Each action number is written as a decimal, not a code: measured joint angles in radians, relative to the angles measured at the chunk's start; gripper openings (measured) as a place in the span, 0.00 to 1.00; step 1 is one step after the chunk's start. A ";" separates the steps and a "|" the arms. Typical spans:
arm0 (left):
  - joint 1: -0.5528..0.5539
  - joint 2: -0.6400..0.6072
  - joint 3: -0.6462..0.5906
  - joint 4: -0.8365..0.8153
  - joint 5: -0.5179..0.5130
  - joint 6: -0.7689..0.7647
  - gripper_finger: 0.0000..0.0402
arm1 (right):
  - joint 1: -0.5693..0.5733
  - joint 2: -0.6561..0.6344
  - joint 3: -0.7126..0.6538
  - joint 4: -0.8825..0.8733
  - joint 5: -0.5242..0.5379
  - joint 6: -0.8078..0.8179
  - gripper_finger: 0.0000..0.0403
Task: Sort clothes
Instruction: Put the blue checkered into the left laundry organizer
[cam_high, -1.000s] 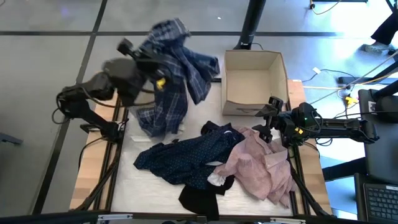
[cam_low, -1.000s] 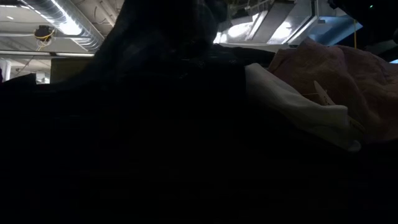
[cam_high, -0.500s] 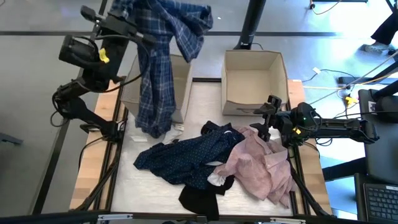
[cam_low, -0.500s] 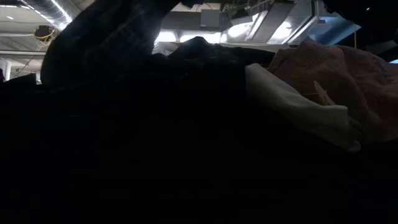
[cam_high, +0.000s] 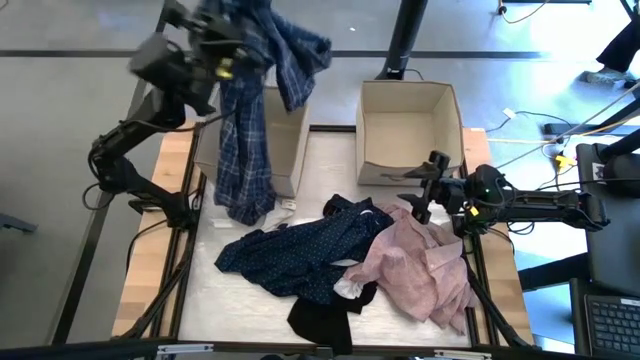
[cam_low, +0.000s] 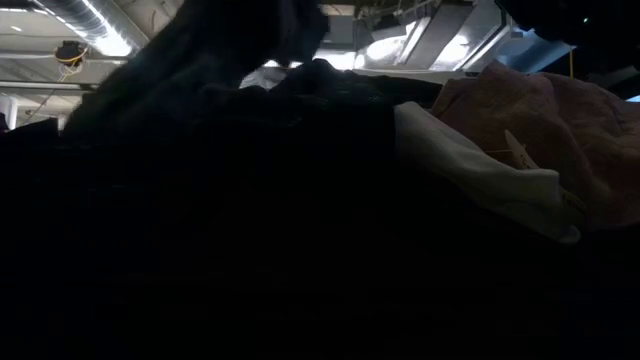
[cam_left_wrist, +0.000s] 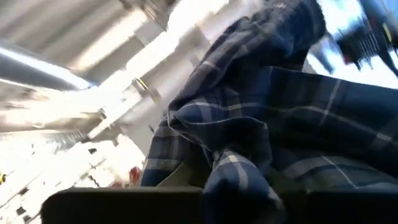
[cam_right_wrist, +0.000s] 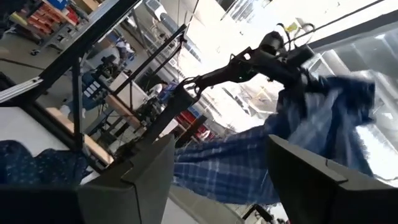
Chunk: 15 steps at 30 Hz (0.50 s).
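Note:
My left gripper (cam_high: 240, 40) is high above the left beige box (cam_high: 295, 150), shut on the blue-white plaid shirt (cam_high: 245, 140), which hangs long below it. The navy dotted shirt (cam_high: 300, 250), the pale pink shirt (cam_high: 420, 265), the small white piece (cam_high: 350, 288) and the black garment (cam_high: 320, 320) lie heaped on the table. My right gripper (cam_high: 425, 190) is open and empty over the pink shirt's far edge, just before the right beige box (cam_high: 365, 130). In the right wrist view its fingers stand apart (cam_right_wrist: 217, 180). My left gripper pinches a bunched fold of the plaid shirt (cam_left_wrist: 236, 180) between its two fingers, several layers. The shirt hangs below the gripper and drapes over the left box's near wall. Its lower end (cam_high: 245, 205) reaches the table in front of the box.
The two beige boxes stand side by side at the table's far edge. The heap fills the table's middle and right. In the low view dark cloth blocks most of the picture; the pink shirt (cam_low: 560, 130) and white piece (cam_low: 470, 170) show at the right.
My left gripper has risen and gone toward the table's far edge with the plaid shirt. The shirt's upper part has lifted off the left box and drawn out long. Its lower end has stayed in front of the box.

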 joint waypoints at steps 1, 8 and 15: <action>0.007 0.000 -0.016 -0.062 -0.027 -0.036 0.05 | 0.000 0.000 0.000 -0.008 0.000 0.000 0.62; 0.030 0.001 -0.125 -0.536 -0.161 -0.368 0.05 | 0.000 0.000 0.000 -0.017 0.000 0.000 0.62; 0.015 0.001 -0.246 -0.912 0.061 -0.864 0.06 | 0.000 0.000 0.000 -0.016 0.000 0.000 0.62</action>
